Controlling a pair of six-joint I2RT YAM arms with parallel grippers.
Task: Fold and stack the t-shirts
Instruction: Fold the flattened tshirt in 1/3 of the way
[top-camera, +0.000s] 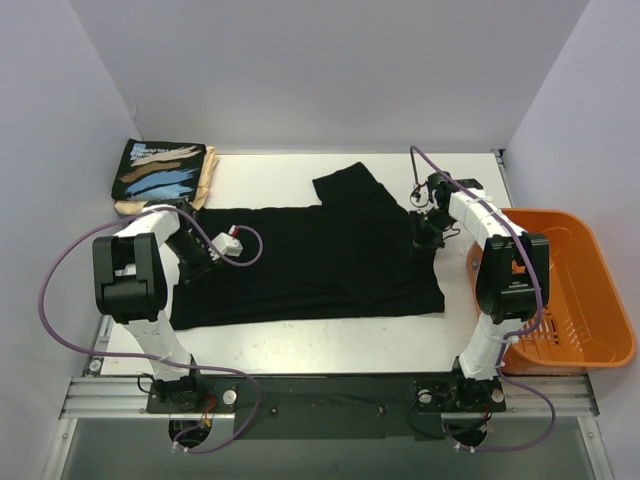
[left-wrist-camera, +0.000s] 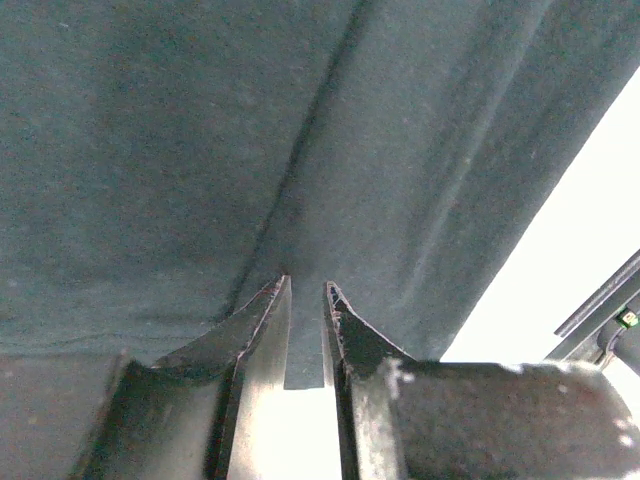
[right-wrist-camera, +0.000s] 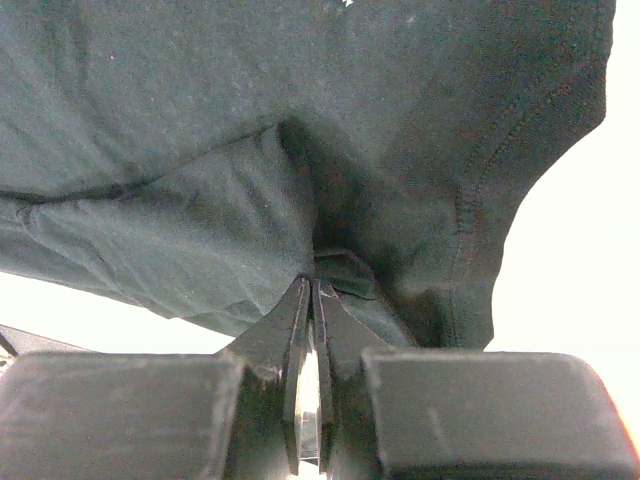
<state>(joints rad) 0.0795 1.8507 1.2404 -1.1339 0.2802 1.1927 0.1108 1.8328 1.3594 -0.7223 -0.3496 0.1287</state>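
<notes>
White table (top-camera: 300, 340) with 2 arms: the black t-shirt (top-camera: 300, 270) lies spread at its middle, and the printed t-shirt (top-camera: 160, 170) sits folded on the cream t-shirt (top-camera: 207, 180) in the far left corner. Left gripper (left-wrist-camera: 305, 285): jaws slightly apart, with the black t-shirt's left edge between them. Right gripper (right-wrist-camera: 312, 282): jaws pressed together on a pinch of its right side.

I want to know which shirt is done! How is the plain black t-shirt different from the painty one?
The plain black t-shirt lies spread across the middle of the table; the printed t-shirt is folded small in the far left corner. The black one has no picture; the printed one shows blue, tan and white strokes. The right gripper pinches the black one; no gripper touches the printed one. Both are black cloth.
</notes>
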